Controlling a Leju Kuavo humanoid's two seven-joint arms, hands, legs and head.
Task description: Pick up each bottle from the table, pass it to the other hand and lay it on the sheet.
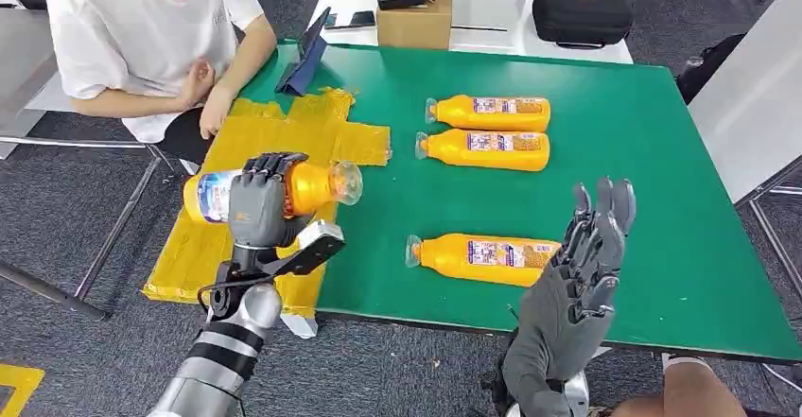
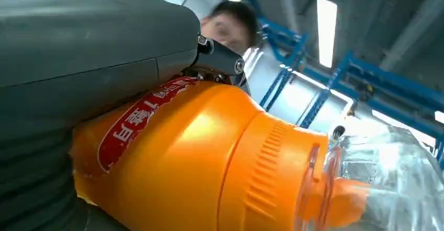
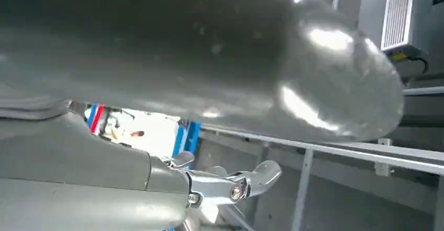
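Observation:
My left hand (image 1: 257, 204) grips an orange bottle (image 1: 317, 186) held sideways above the yellow sheet (image 1: 255, 157), its clear cap toward the table's middle. Up close, the same orange bottle (image 2: 199, 163) lies against my left hand (image 2: 78, 74). Three more orange bottles lie on the green table (image 1: 643, 171): two side by side at the back (image 1: 492, 112) (image 1: 487, 149), one near the front edge (image 1: 478, 257). My right hand (image 1: 582, 275) is raised over the front edge, fingers straight and apart, holding nothing, just right of the near bottle. The right hand's grey thumb (image 3: 209, 58) looms close.
A person in a white shirt (image 1: 142, 29) sits at the table's left corner, hands near the sheet's far end. A blue tablet stand (image 1: 305, 58) stands behind the sheet. A cardboard box (image 1: 414, 22) and a black case (image 1: 579, 10) sit on the white table beyond.

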